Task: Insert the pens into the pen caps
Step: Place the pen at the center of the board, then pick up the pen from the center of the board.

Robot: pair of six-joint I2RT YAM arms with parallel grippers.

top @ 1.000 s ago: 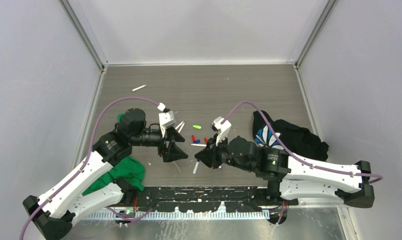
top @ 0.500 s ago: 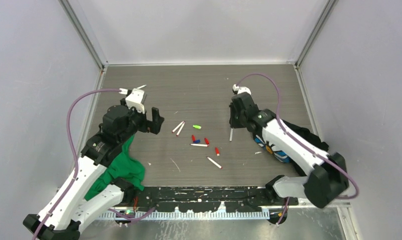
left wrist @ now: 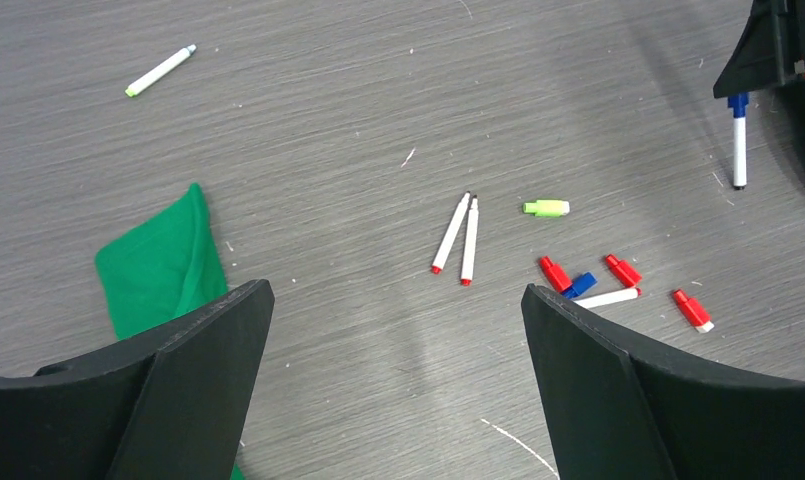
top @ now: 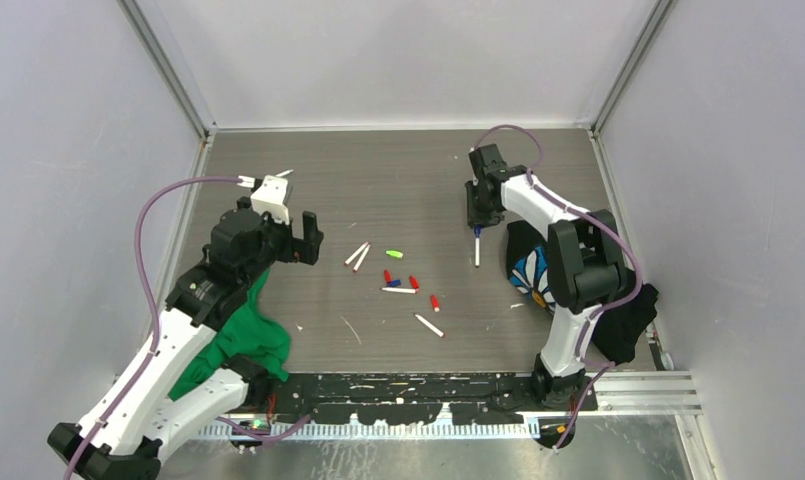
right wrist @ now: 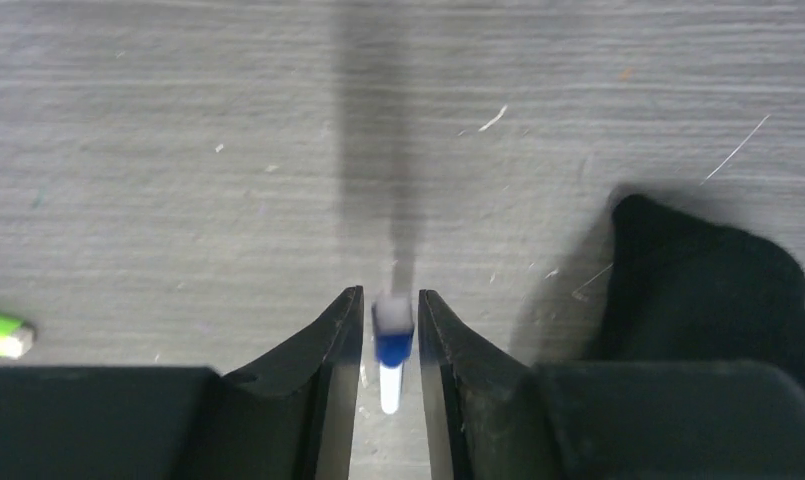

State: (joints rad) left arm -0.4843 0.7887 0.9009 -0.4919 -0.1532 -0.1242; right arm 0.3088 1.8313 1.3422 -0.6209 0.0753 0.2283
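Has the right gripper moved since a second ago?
Yes. The right gripper swung farther out and rightward: it was on the near side of the lime green cap, and is now beyond and right of it.

A white pen (right wrist: 388, 385) with a blue cap (right wrist: 393, 345) sits between the right pincer's (right wrist: 390, 293) fingers. 2 red-tipped pens (left wrist: 451, 233), a lime cap (left wrist: 546, 208) and 3 red caps (left wrist: 623, 270) lie ahead of the left pincer (left wrist: 396, 288).

**Two arms in motion over the work surface**

The left arm (top: 168, 340) reaches forward along the left side, wrist turned inward. The left gripper (top: 313, 240) hangs in the air with its jaws spread wide. The right arm (top: 578, 270) folds sharply at the elbow and stretches far forward. The right gripper (top: 476, 222) points downward, its fingers (right wrist: 328, 350) set close together with a narrow gap between them.
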